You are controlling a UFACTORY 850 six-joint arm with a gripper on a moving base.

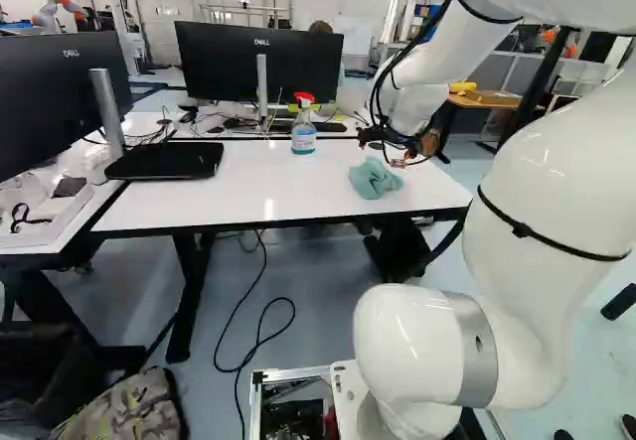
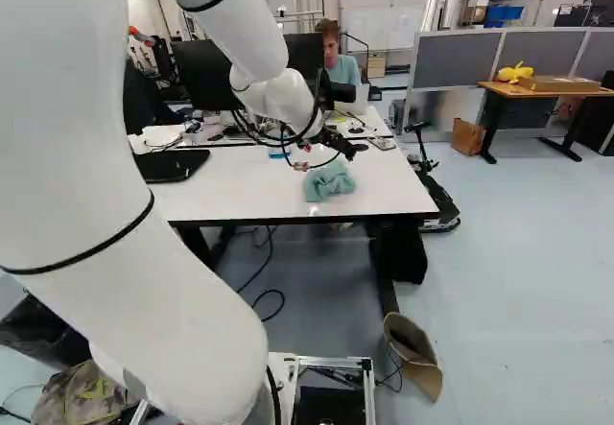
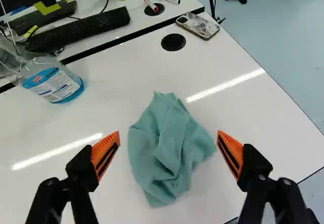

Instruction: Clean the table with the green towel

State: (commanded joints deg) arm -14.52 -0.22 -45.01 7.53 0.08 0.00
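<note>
My gripper [image 2: 324, 158] hangs over the white table [image 2: 254, 190] in the right base view, just above the green towel [image 2: 329, 181]. From the wrist, the gripper [image 3: 168, 133] has its two orange-padded fingers spread wide, one on each side of the crumpled towel [image 3: 167, 150], with a gap of bare table on both sides. Neither finger touches the cloth, which lies in a loose heap on the tabletop [image 3: 121, 183]. A spray bottle with blue liquid [image 3: 54, 80] and a red nozzle stands on the table beyond one finger.
Ahead of the towel are a phone [image 3: 198, 26], a round black cable port [image 3: 173, 42], markers [image 3: 150, 4] and a keyboard [image 3: 81, 29]. Monitors [image 1: 260, 61] stand behind the table and at its left. Another robot [image 1: 60, 11] is far back; a person sits behind the monitors.
</note>
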